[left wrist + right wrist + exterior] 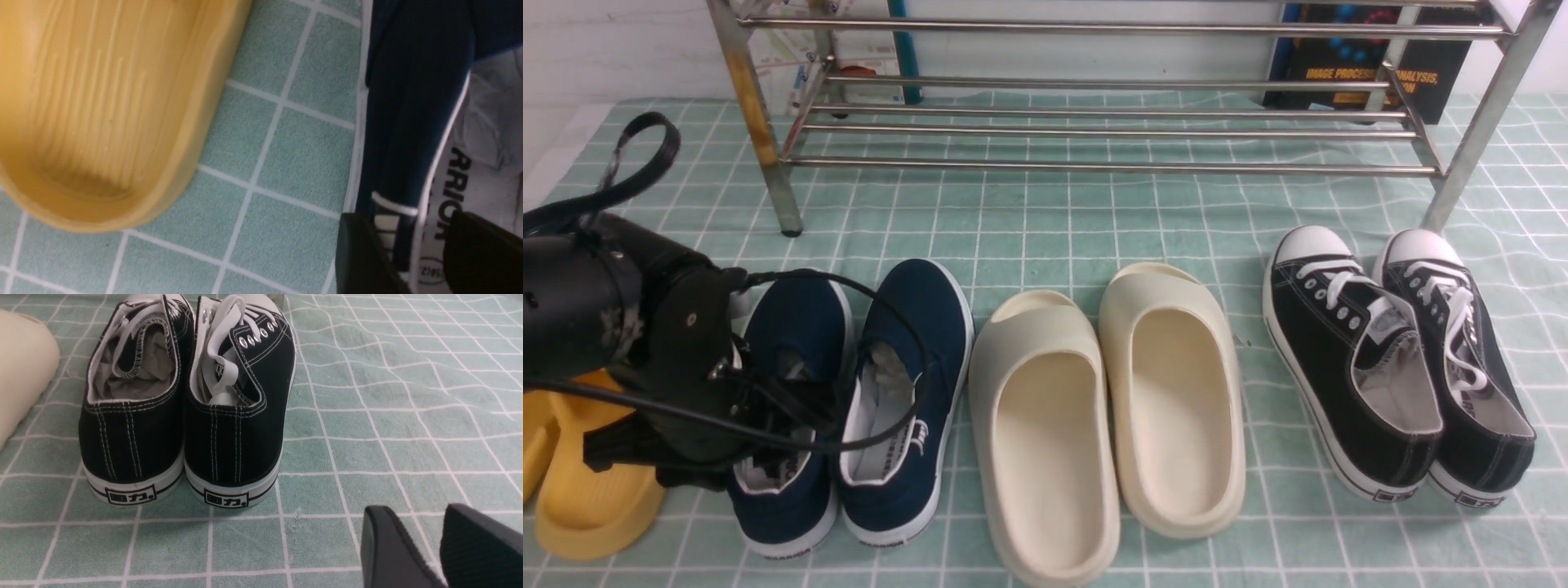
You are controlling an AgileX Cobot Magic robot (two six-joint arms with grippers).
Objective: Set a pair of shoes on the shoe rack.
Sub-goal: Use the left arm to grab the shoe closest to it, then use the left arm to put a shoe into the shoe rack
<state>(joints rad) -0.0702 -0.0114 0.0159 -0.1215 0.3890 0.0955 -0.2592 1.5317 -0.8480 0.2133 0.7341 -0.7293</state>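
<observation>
Nearest me, the left claw has its jaws parted over the side of one navy shoe, one finger on the outside and the other over the lining, though I can't tell whether they touch it; its mate sits just to the claw's right, with yellow slides on its left. Well off to the right, beyond the cream slides, are the black sneakers, near the open right claw, and ahead of both claws stands the steel shoe rack.

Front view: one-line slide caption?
Left gripper over the left navy shoe; cream slides, black sneakers alongside; steel rack behind.
</observation>
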